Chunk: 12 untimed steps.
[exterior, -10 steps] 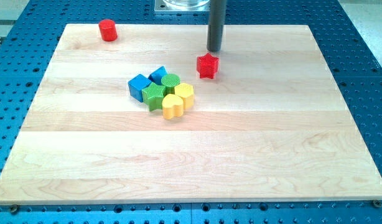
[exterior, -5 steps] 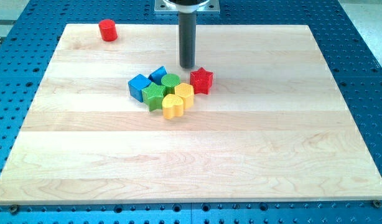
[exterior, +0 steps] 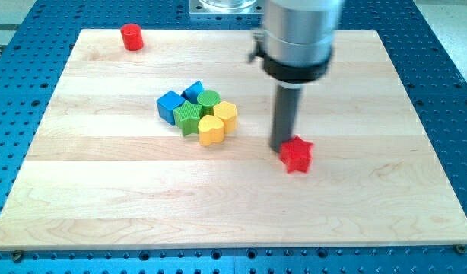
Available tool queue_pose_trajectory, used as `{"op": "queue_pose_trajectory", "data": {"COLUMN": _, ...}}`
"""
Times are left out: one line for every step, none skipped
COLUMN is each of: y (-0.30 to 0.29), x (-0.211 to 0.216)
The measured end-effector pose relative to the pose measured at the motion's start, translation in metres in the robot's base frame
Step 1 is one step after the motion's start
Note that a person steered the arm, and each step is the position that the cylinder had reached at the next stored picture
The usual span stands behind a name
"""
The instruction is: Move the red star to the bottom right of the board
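Note:
The red star point(exterior: 297, 154) lies on the wooden board point(exterior: 370, 213), right of centre and a little below the middle. My tip point(exterior: 281, 147) stands right against the star's upper left side, touching it or nearly so. The rod rises from there to the wide grey arm body point(exterior: 297, 38) near the view's top.
A cluster of blocks sits left of centre: two blue blocks point(exterior: 170, 104) point(exterior: 193, 91), a green round block point(exterior: 209, 98), a green block point(exterior: 189, 117), a yellow heart point(exterior: 211, 131) and a yellow block point(exterior: 227, 114). A red cylinder point(exterior: 131, 36) stands at the top left.
The red star has slid down and to the right, away from the cluster. My tip first moved left behind the star, then followed it down and right.

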State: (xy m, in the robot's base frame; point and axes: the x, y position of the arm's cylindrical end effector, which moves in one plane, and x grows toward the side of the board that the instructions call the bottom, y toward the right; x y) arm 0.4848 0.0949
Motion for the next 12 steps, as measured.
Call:
{"op": "queue_pose_trajectory", "data": {"y": 0.061, "x": 0.019}}
{"op": "queue_pose_trajectory", "data": {"y": 0.051, "x": 0.021}}
{"op": "queue_pose_trajectory", "data": {"y": -0.007, "x": 0.006}}
{"op": "queue_pose_trajectory", "data": {"y": 0.008, "x": 0.046}}
{"op": "queue_pose_trajectory", "data": {"y": 0.058, "x": 0.058}}
{"op": "queue_pose_trajectory", "data": {"y": 0.001, "x": 0.065}}
{"op": "queue_pose_trajectory", "data": {"y": -0.010, "x": 0.071}}
{"op": "queue_pose_trajectory", "data": {"y": -0.030, "x": 0.082}}
{"op": "queue_pose_trajectory", "data": {"y": -0.030, "x": 0.096}}
{"op": "queue_pose_trajectory", "data": {"y": -0.009, "x": 0.101}}
{"op": "queue_pose_trajectory", "data": {"y": 0.048, "x": 0.100}}
{"op": "queue_pose_trajectory", "data": {"y": 0.063, "x": 0.100}}
